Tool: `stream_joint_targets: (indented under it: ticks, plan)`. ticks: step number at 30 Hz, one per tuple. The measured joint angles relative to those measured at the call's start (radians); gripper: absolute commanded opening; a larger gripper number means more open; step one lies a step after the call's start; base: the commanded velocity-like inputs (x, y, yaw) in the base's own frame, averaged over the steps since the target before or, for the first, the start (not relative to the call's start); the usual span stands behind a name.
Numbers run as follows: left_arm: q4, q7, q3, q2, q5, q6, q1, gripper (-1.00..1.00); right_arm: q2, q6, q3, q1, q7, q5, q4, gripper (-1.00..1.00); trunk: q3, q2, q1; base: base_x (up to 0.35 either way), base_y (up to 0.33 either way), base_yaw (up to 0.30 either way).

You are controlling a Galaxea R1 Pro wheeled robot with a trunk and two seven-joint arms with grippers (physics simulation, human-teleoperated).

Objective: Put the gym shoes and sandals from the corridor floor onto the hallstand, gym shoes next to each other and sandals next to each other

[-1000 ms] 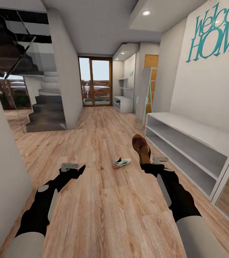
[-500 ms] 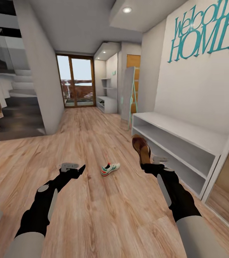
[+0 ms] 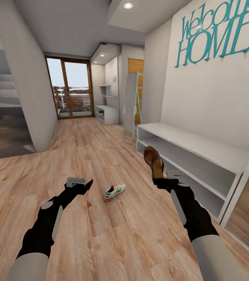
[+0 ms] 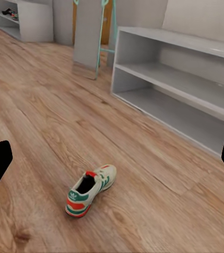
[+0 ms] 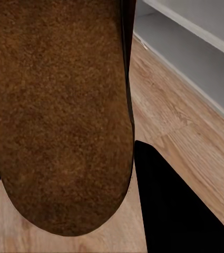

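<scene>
Brown sandal (image 3: 153, 160), pinched upright in the closed right gripper (image 3: 158, 179), might slip before reaching the hallstand (image 3: 202, 146) at two o'clock; left gripper (image 3: 86, 185) gapes empty.

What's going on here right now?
The right claw holds a brown sandal up off the floor, beside the grey shoe rack, whose visible shelves look empty. The left claw is open and holds nothing. One gym shoe lies on the wood floor between the arms.
</scene>
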Motion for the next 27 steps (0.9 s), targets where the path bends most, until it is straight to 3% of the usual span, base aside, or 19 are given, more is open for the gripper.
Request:
stream_joint_targets:
  ticks: [12, 27]
  plan:
    - [0.0, 0.0, 0.0, 0.0, 0.0, 0.0, 0.0, 1.0, 0.0, 0.0, 0.0, 0.0, 0.0, 0.0, 0.0, -1.0, 0.0, 0.0, 0.0, 0.333, 0.131, -0.041]
    - [0.0, -0.001, 0.0, 0.0, 0.0, 0.0, 0.001, 1.0, 0.0, 0.0, 0.0, 0.0, 0.0, 0.0, 0.0, -1.0, 0.0, 0.0, 0.0, 0.304, 0.17, -0.276]
